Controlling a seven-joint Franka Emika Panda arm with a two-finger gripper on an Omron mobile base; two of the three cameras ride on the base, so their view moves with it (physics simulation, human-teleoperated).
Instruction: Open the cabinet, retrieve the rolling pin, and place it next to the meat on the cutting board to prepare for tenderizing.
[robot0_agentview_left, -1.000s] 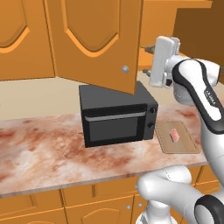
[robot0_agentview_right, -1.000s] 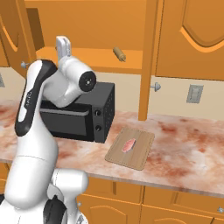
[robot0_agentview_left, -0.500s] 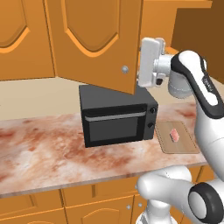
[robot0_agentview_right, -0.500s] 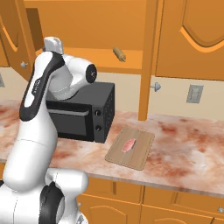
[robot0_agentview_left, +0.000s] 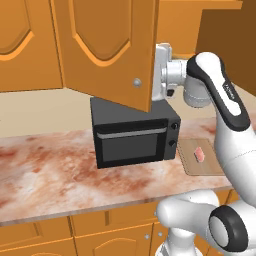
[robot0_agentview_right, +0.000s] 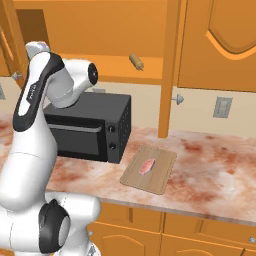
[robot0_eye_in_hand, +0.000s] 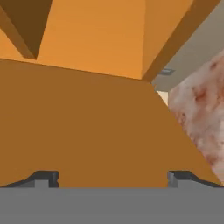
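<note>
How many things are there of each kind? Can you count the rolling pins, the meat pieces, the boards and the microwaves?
Rolling pin: 1
Meat: 1
Cutting board: 1
Microwave: 1
Total: 4

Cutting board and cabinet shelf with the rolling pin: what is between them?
In the right base view, nothing: only wall separates cutting board from rolling pin; the microwave stands beside.
</note>
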